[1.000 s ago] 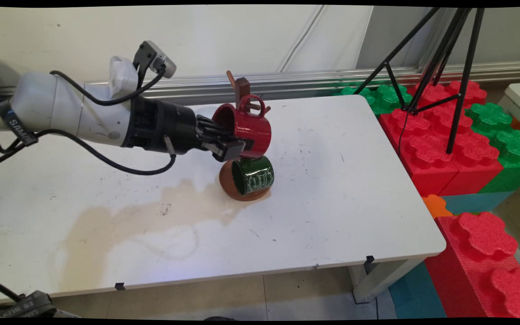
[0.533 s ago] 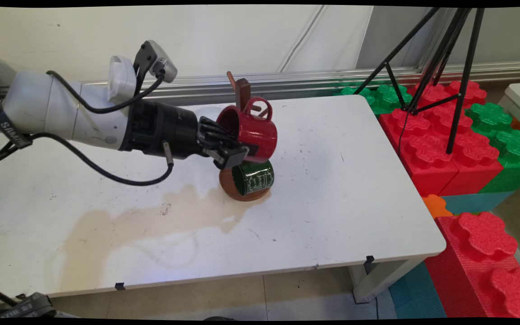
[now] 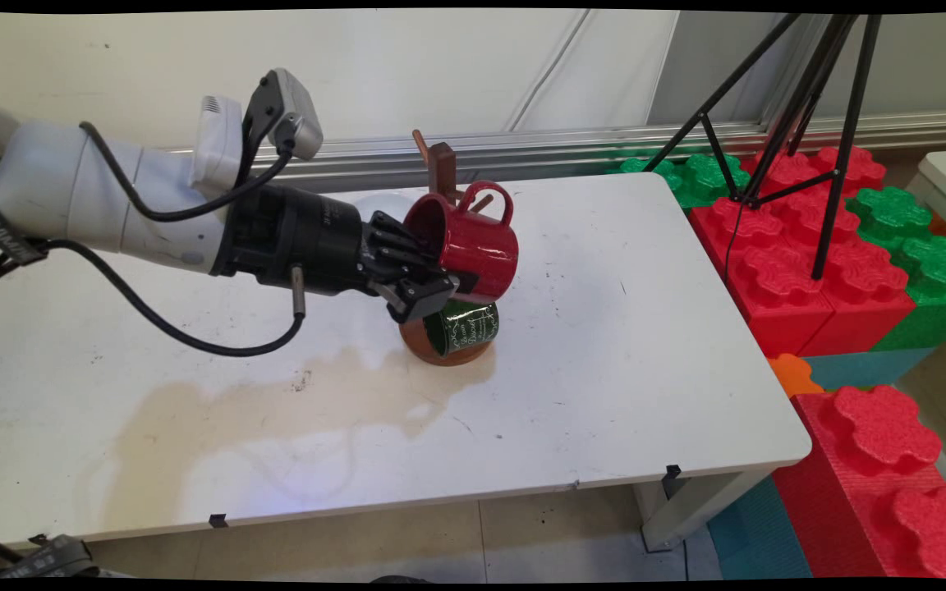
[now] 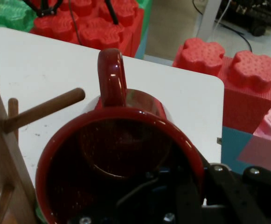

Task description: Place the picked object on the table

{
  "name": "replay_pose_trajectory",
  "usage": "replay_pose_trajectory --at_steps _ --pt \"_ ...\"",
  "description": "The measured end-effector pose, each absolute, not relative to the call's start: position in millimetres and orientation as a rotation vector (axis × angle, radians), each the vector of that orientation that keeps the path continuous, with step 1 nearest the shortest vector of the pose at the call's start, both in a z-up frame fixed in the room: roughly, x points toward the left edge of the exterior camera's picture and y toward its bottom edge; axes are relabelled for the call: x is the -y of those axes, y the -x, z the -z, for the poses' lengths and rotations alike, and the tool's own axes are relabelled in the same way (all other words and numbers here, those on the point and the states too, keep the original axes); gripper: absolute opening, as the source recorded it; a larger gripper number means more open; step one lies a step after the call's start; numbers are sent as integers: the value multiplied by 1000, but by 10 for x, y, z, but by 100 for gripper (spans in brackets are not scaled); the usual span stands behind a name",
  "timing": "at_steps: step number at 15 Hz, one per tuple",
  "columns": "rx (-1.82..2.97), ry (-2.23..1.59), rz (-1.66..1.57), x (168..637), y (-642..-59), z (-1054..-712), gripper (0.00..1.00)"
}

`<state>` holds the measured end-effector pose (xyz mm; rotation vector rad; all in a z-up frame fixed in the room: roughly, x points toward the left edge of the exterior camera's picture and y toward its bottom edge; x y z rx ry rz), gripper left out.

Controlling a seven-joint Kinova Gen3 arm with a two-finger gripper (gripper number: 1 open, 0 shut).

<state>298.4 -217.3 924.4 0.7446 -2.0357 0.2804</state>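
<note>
A: What is the arm doing?

B: It is reaching in from the left, level over a white bench (image 3: 604, 394). Its black gripper (image 3: 432, 283) is holding a red mug (image 3: 465, 245) in the air, tipped on its side with the mouth facing back toward the arm.

A: How are the jaws sitting?

B: They are clamping the mug's rim, one finger inside the mouth and one outside against the lower wall. In the hand view the mug (image 4: 121, 163) is filling most of the picture, with black linkage showing inside its dark bowl.

A: Where is the handle?

B: It is pointing up and away from the arm. In the hand view it is rising at the top of the mug, just beside a wooden peg (image 4: 44, 109).

A: A peg of what?

B: A brown wooden rack (image 3: 443, 168). Its post is standing behind the red mug, and its round base is resting on the bench below. A green mug (image 3: 463, 327) with pale lettering is lying sideways right under the red one; it seems to be hanging on a lower peg, though that peg is hidden.

A: Anything else around?

B: The arm's shadow (image 3: 276, 402) is spreading across the bench on the near left. Big red and green foam blocks (image 3: 818, 246) are stacked off the right end, with a black tripod (image 3: 801, 107) standing over them.
</note>
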Motion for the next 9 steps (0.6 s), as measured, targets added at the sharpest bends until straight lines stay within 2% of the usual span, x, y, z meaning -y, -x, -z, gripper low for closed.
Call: replay_pose_trajectory --at_steps 9 --pt "2193 -619 -264 2073 -3298 -9404 0"
